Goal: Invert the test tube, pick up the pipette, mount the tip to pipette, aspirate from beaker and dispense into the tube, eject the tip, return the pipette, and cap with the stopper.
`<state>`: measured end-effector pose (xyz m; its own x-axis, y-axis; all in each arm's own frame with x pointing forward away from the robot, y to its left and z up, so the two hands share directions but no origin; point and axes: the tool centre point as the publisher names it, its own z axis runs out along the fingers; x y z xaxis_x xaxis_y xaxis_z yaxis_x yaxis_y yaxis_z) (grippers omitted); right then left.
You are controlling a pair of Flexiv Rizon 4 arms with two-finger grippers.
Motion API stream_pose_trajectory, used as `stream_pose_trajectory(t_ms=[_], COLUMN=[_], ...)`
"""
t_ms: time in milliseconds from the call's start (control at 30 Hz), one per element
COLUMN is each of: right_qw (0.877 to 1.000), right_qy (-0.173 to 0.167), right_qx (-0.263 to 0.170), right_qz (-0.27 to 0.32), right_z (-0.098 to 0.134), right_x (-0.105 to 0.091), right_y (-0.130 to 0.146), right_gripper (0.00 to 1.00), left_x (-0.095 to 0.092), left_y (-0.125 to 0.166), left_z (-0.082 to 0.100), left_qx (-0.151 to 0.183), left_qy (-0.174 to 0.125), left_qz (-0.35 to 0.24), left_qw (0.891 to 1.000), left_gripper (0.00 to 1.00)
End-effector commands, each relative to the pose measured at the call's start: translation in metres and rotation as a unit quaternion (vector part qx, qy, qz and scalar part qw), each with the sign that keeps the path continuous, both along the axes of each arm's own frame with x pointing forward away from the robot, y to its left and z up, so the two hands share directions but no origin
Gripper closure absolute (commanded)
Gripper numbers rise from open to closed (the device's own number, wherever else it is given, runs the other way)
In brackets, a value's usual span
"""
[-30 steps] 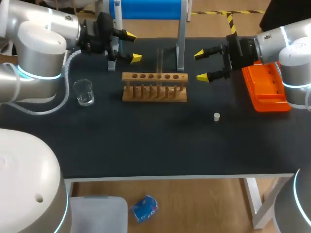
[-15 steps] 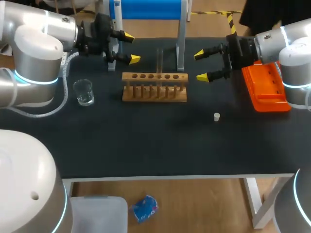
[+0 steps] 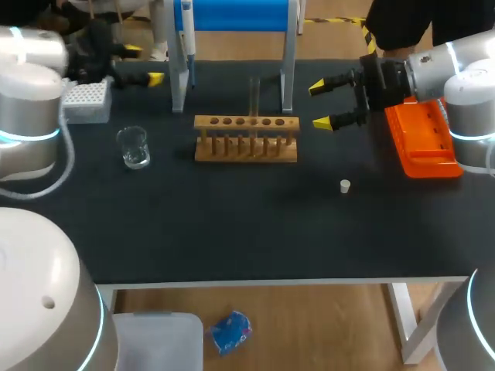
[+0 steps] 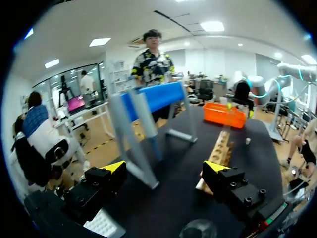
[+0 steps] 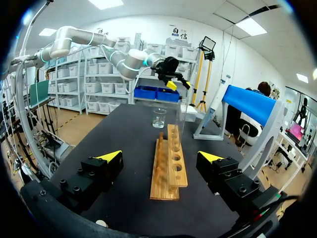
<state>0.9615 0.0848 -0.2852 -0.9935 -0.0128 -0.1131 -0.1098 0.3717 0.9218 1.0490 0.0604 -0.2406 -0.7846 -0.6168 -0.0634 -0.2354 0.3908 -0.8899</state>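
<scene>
While agape and empty, left pincer (image 3: 143, 64) by tip box (image 3: 85, 102), right pincer (image 3: 320, 105) by orange tray (image 3: 421, 145), rack (image 3: 245, 141) between.

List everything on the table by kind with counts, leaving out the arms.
Wooden rack: 1
Test tube: 1
Beaker: 1
Stopper: 1
Pipette: 1
Tip box: 1
Blue stand: 1
Orange tray: 1
Total: 8

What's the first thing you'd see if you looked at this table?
Probably the wooden rack in the middle of the black table, with one glass tube standing up from it. Next comes the bright orange tray at the right edge, and the right gripper with open yellow tips between tray and rack.
</scene>
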Motion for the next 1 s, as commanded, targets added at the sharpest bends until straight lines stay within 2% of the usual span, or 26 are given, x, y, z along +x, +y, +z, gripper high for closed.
stream_pose_trajectory(t_ms=[33, 233, 400, 500, 600, 1000], right_qw=[1.0, 1.0, 1.0, 1.0, 1.0, 1.0], right_qy=[-0.001, -0.001, -0.001, -0.001, -0.001, -0.001], right_qx=[0.0, 0.0, 0.0, 0.0, 0.0, 0.0], right_qz=[0.0, 0.0, 0.0, 0.0, 0.0, 0.0], right_z=[0.0, 0.0, 0.0, 0.0, 0.0, 0.0], right_x=[0.0, 0.0, 0.0, 0.0, 0.0, 0.0], right_y=[0.0, 0.0, 0.0, 0.0, 0.0, 0.0], right_gripper=[0.0, 0.0, 0.0, 0.0, 0.0, 0.0], left_x=[-0.024, -0.028, -0.031, -0.031, -0.031, -0.033], left_y=[0.066, 0.122, 0.143, 0.151, 0.152, 0.148], left_z=[-0.004, -0.02, -0.028, -0.034, -0.039, -0.042], left_qx=[-0.001, 0.005, 0.002, 0.002, -0.001, 0.005], left_qy=[0.008, 0.032, 0.041, 0.056, 0.062, 0.058], left_qz=[0.095, 0.196, 0.248, 0.284, 0.301, 0.311], left_qw=[0.995, 0.98, 0.968, 0.957, 0.952, 0.949], left_gripper=[0.0, 0.0, 0.0, 0.0, 0.0, 0.0])
